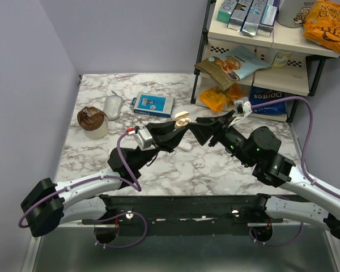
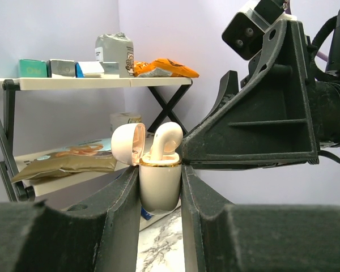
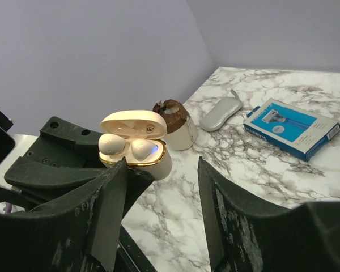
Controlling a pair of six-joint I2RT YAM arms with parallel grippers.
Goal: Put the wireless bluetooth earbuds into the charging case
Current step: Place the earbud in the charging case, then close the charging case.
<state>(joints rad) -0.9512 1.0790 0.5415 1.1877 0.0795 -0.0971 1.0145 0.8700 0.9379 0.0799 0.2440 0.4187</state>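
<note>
- Plainly, from the left wrist: jaws of the left gripper (image 2: 160, 192) clenched on the cream charging case (image 2: 158, 190), held upright, lid swung open to the left in this view.
- Same view: just one white earbud stem rising out of the gold rim, the black right arm close beside it.
- From the right wrist instead: a look down into the case, both wireless bluetooth earbuds (image 3: 114, 145) lying side by side in their wells under the raised lid.
- There too: jaws of the right gripper (image 3: 161, 187) spread apart, nothing between them, case just past their tips.
- From above only: case held over the marble tabletop (image 1: 209, 170) where the two arms meet, its contents small but visible.
- Farther back on the tabletop: blue box (image 1: 153, 103), grey oval pouch (image 1: 113, 106), brown-topped cup (image 1: 92, 120).
</note>
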